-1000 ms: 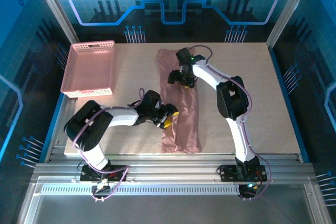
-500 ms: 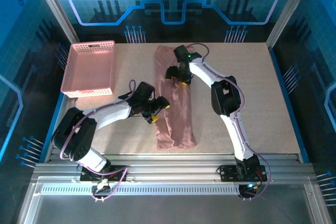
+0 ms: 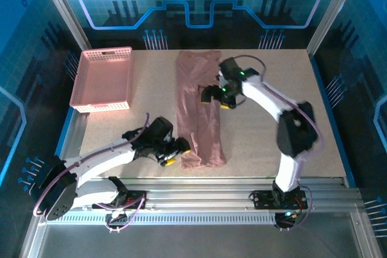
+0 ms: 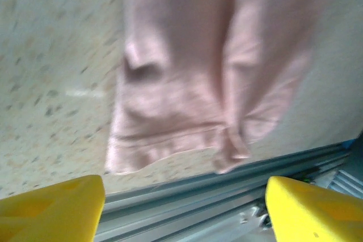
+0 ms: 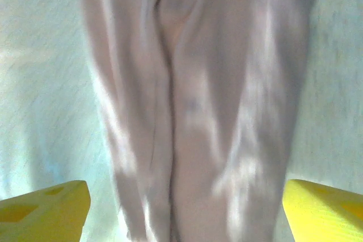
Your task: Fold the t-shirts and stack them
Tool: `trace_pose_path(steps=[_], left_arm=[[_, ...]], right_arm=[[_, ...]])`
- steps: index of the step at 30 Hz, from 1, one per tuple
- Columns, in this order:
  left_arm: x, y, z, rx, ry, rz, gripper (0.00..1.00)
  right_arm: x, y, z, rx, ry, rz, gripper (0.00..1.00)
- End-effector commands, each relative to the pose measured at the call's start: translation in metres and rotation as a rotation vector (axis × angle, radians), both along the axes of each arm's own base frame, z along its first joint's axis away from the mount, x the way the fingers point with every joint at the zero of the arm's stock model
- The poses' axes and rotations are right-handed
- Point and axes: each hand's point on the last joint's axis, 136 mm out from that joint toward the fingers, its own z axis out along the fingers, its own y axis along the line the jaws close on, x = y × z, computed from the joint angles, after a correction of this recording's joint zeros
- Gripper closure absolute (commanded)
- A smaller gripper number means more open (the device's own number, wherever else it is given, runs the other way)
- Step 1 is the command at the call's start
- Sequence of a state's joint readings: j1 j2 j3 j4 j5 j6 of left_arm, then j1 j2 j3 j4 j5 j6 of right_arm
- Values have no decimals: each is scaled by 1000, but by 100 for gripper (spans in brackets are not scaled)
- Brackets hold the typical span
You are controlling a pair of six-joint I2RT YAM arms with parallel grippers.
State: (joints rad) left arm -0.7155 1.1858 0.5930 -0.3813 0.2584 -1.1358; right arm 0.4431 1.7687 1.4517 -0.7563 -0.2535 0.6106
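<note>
Hovering my left gripper (image 3: 175, 152) low at the table's (image 3: 272, 143) near edge, I am holding its yellow fingers (image 4: 51, 202) spread wide, released and grasping nothing. The shirt (image 3: 198, 113), folded into a long strip, is lying from 6 toward 12 o'clock across the table's middle, its near hem just beside that gripper. My right gripper (image 3: 216, 98) is hanging over the shirt's far half, fingers (image 5: 317, 205) likewise parted and empty. A basket (image 3: 103, 80) is sitting at 10 o'clock.
</note>
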Motion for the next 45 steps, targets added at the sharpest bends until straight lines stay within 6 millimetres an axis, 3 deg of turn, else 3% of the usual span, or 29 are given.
trace_pose_path(steps=[1,4,10,17,23,31,35,37,45], left_arm=[[-1,-10,-12,-35,6,46,28],[1,-11,-26,-17,11,70,38],[4,-4,-55,41,51,140,48],[-1,-9,-70,53,87,147,59],[-9,-8,-84,82,115,144,75],[-18,3,-90,101,126,161,84],[-14,-4,-86,81,107,147,84],[-12,-10,-85,73,102,133,85],[-11,-16,-84,62,94,118,95]], right_arm=[[-76,4,-12,95,81,132,14],[-124,12,-28,135,131,207,17],[-171,51,-56,43,214,372,31],[-186,58,-79,-134,274,426,41],[-186,17,-106,-287,355,291,67],[-194,-29,-96,-305,369,179,66],[-195,-33,-83,-247,302,160,45],[-190,-33,-83,-198,297,140,43],[-190,-19,-118,-117,363,153,44]])
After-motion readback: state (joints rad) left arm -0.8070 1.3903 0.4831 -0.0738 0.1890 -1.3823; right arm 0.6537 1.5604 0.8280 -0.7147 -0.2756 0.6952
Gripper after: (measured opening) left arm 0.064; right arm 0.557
